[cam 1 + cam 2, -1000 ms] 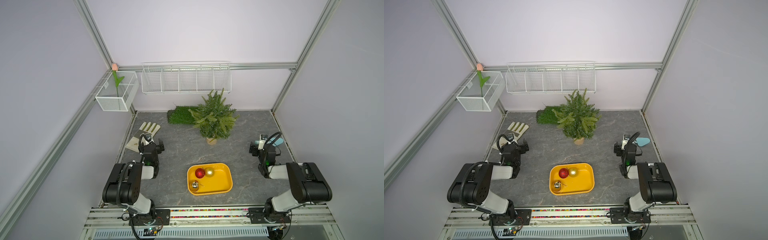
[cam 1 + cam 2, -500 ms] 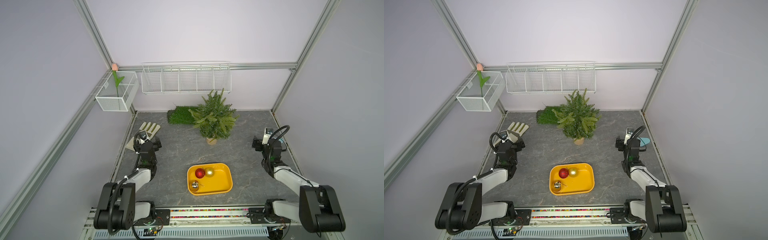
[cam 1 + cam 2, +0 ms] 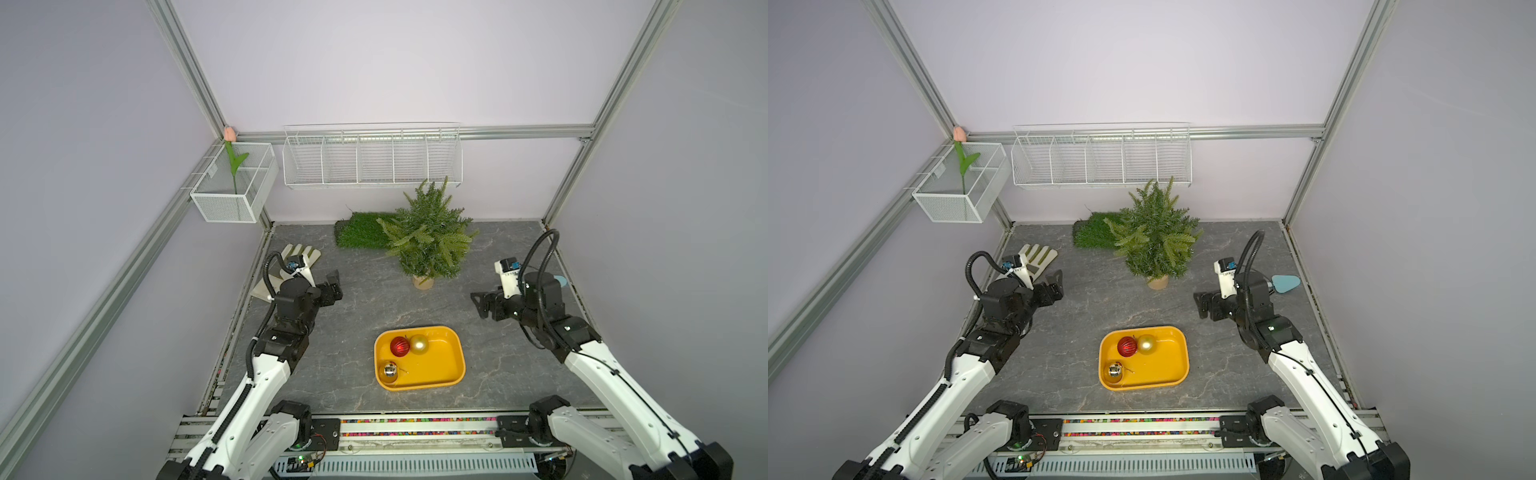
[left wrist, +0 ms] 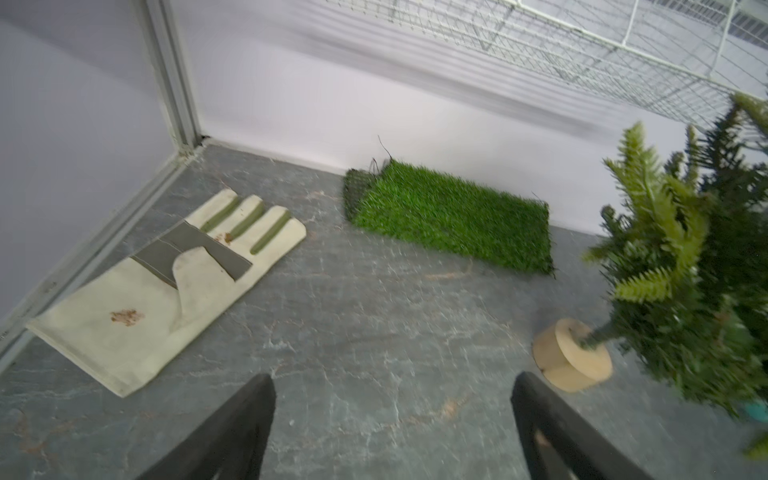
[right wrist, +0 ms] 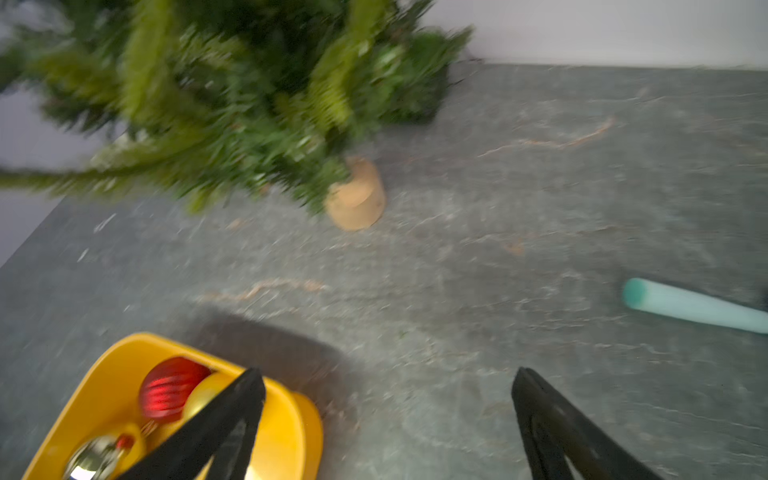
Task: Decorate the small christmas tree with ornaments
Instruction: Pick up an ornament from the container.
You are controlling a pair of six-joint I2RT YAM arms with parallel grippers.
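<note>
Right wrist view shows the right gripper spread wide with nothing between its jaws, hanging over the grey table just beside the yellow tray. All 3 ornaments lie in that tray. The red ornament touches the gold ornament at the far end, and the silver ornament sits apart in the near corner. The left gripper is also open and empty, raised near the work glove. The small christmas tree stands upright and bare at the back of the table, well apart from the tray.

The step in hand looks like the first pick. The right arm is nearer, and the gold ball lies on its side of the pair. The fingers should straddle the gold ball front to back, so neither one knocks the red ball. These balls look smooth and round, so they will probably roll or slip under an off-centre squeeze. A centred, gentle closing suits them better. The hanger caps are too small to judge.

Nothing lies between tray and tree. The green turf lies flat behind the tree and to its left. The wire rack hangs on the wall above the treetop, so a high approach could graze it. A teal tool lies beside the right arm.
</note>
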